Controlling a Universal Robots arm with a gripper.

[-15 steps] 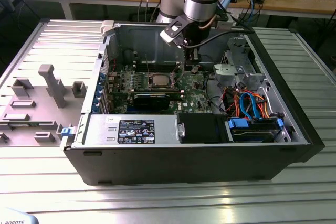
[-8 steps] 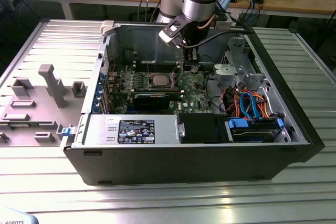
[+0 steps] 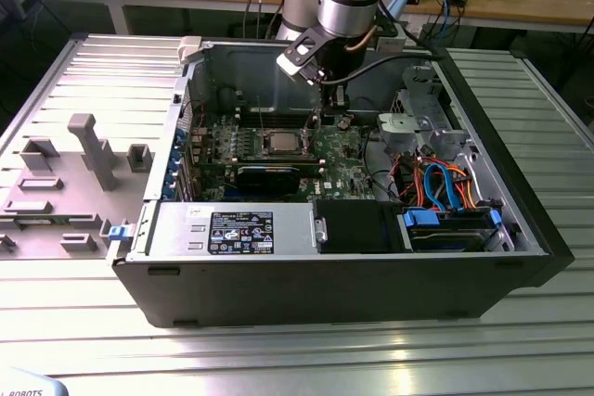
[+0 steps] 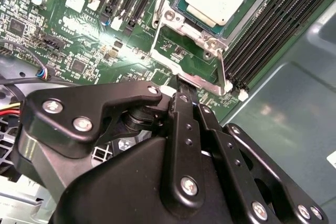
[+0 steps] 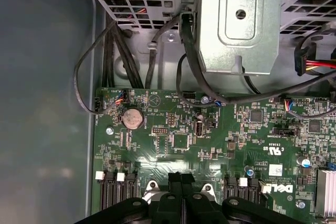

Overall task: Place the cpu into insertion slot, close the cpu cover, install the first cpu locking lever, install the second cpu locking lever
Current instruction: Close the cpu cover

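- In the exterior view, we see the arm reaching from above into an open computer case (image 3: 501,229) that lies on a metal table (image 3: 306,359).
- The gripper (image 3: 320,110) hangs low over the green motherboard (image 3: 348,159), just beside the insertion slot (image 3: 266,143) on the exterior view's right.
- The cpu (image 3: 281,143) sits flat inside that slot, with its silver top showing.
- On the exterior view's left, right beside the case, a grey fixture (image 3: 88,150) stands on the table.
- In the second wrist view, the two black fingers (image 4: 184,129) are pressed one against the other, and we see nothing between them.
- Their tips are close to one corner of the cpu cover (image 4: 212,38), but we cannot tell if they touch it.
- The cover stands open beside the cpu, so the chip lies uncovered. No lever holds it down.
- Long black memory slots (image 4: 262,30) run beside the socket.
- In the first wrist view, the fingers show only a thin line between them, and they point down at the board.
- A round coin battery (image 5: 132,117) lies further away, and black cables (image 5: 89,66) run from the board to a metal drive cage (image 5: 236,19).
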